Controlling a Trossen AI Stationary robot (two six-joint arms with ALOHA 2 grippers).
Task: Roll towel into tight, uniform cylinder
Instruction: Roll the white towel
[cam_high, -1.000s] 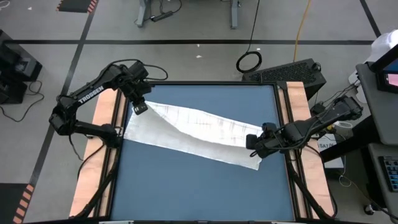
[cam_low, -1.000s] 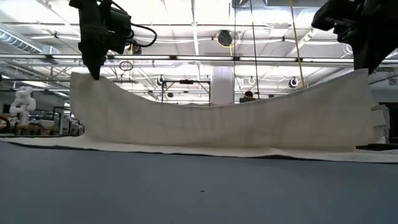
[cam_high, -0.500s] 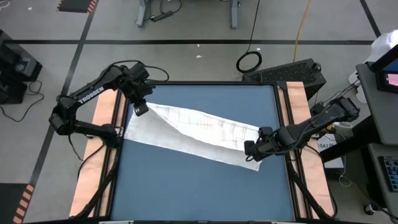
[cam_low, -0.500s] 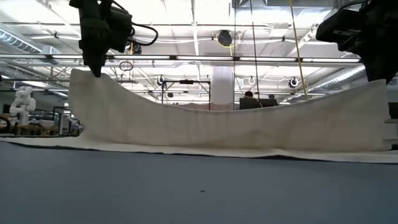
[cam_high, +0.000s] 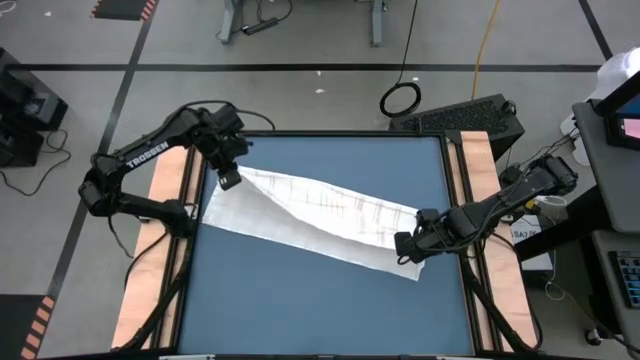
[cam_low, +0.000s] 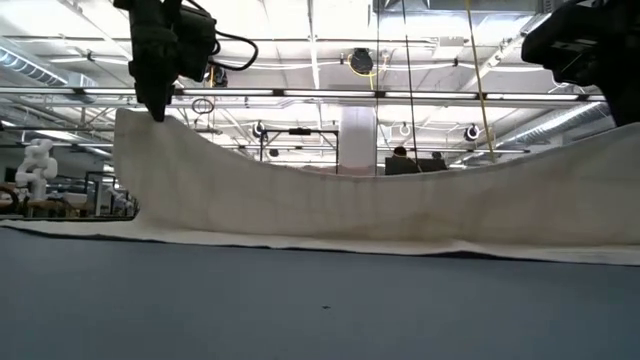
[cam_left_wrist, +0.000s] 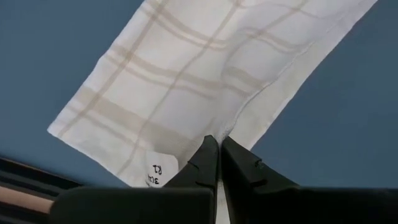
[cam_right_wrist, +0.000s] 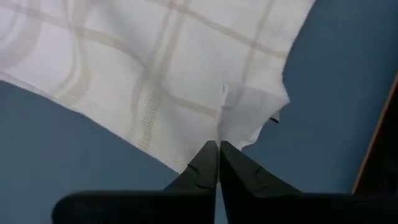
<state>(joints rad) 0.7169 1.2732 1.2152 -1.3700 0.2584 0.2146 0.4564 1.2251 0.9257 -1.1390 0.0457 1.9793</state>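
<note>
The white towel (cam_high: 310, 215) with faint grid lines stretches slantwise across the blue table (cam_high: 330, 300), from far left to near right. One long edge is raised between my two grippers and the other long edge (cam_low: 300, 240) lies on the table. My left gripper (cam_high: 229, 180) is shut on the raised edge at the far-left end and shows in the low view (cam_low: 155, 112). My right gripper (cam_high: 403, 248) is shut on it at the near-right end. In the low view the raised edge (cam_low: 350, 172) sags in the middle. My left gripper pinches the towel's raised edge by its left corner (cam_left_wrist: 214, 132) between its two fingers, coming steeply from above. The cloth hangs below the fingers with its lower part on the table. My right gripper pinches the raised edge by the right corner (cam_right_wrist: 219, 134) between its two fingers, pointing down. A small flap (cam_right_wrist: 255, 112) bunches beside the fingers. The cloth hangs down to the table.
Wooden rails (cam_high: 165, 230) (cam_high: 500, 290) run along the table's left and right sides. A black case (cam_high: 470, 115) sits behind the far right corner and a cable coil (cam_high: 400, 98) lies on the floor. People (cam_low: 400, 155) show far off in the room.
My right gripper has shifted a little toward the table's near edge and turned slightly, carrying the towel's right corner with it. The towel stays raised along its held edge, sagging in the middle, its lower edge still on the table.
</note>
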